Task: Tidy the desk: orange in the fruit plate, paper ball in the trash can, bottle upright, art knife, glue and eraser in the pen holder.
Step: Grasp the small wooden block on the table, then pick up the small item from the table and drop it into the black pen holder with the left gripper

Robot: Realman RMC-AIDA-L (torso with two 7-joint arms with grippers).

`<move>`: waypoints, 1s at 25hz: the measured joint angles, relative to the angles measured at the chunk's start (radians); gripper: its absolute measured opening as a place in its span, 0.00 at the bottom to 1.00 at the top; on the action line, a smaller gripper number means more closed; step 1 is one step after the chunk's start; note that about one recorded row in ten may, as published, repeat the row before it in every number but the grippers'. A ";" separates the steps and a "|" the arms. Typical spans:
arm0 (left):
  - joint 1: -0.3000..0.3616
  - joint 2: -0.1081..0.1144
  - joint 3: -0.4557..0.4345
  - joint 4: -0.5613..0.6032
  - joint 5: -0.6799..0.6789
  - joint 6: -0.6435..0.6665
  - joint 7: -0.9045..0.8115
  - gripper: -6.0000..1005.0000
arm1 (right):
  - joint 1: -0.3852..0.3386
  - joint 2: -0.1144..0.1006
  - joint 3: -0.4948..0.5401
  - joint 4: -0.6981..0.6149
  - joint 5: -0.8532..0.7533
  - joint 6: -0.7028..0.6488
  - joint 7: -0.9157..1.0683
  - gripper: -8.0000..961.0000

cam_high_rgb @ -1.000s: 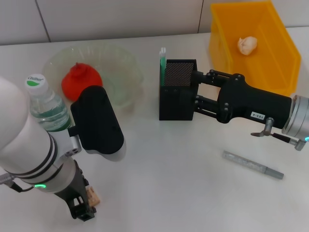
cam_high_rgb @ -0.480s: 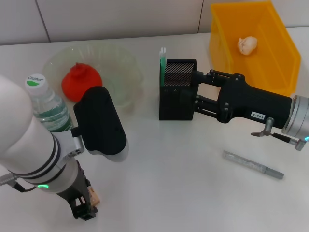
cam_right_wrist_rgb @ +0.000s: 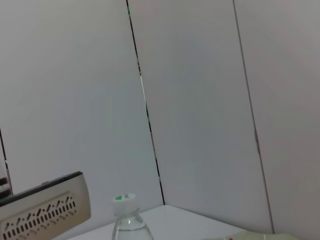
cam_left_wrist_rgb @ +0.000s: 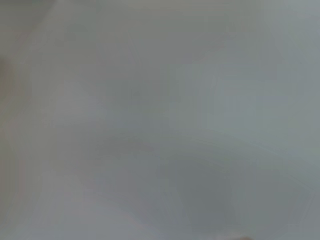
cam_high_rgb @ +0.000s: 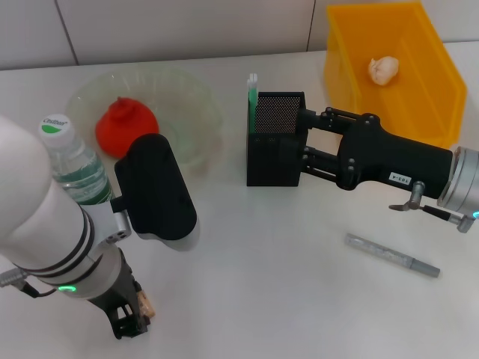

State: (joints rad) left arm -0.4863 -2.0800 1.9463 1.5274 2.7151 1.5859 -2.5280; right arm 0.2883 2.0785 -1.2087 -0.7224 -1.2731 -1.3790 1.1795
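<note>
Right now the white desk [cam_high_rgb: 299,299] carries a yellow bin [cam_high_rgb: 352,67] at its far right with the paper ball [cam_high_rgb: 384,69] lying inside, and a clear plate [cam_high_rgb: 187,112] at far left holding the orange [cam_high_rgb: 125,127], with the bottle [cam_high_rgb: 71,161] upright just beside it. Between them stands the black pen holder [cam_high_rgb: 273,142], a green-and-white stick poking up at its corner, and the right gripper [cam_high_rgb: 303,146] hovers near it, higher than its top, that claw spread open. Smaller still, the grey knife [cam_high_rgb: 391,255] lies flat near the front right, while the left gripper [cam_high_rgb: 129,323] hangs low at the front left beside a small tan eraser [cam_high_rgb: 146,303], its claw's state impossible to make out.
</note>
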 joint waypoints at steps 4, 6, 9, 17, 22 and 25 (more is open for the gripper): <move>0.000 0.000 0.002 -0.001 0.000 0.000 0.000 0.45 | 0.000 0.000 0.000 0.000 0.000 0.000 0.000 0.70; 0.000 0.000 0.007 0.002 0.000 0.000 0.000 0.45 | 0.000 0.000 0.000 0.000 0.000 0.000 0.000 0.70; 0.001 0.000 0.008 0.014 -0.001 0.000 0.000 0.45 | 0.000 0.000 0.000 0.000 0.001 0.000 0.000 0.70; 0.009 0.000 0.008 0.040 -0.005 -0.015 0.007 0.42 | -0.007 0.000 0.000 0.000 0.007 0.000 0.000 0.71; 0.012 0.000 0.008 0.061 -0.010 -0.016 0.008 0.42 | -0.009 0.000 0.012 0.000 0.004 0.000 0.000 0.71; 0.023 0.001 0.002 0.103 -0.023 -0.029 0.011 0.41 | -0.011 0.000 0.020 0.008 0.001 0.000 0.000 0.72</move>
State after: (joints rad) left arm -0.4632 -2.0793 1.9481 1.6299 2.6923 1.5566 -2.5169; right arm 0.2774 2.0785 -1.1886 -0.7149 -1.2719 -1.3791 1.1794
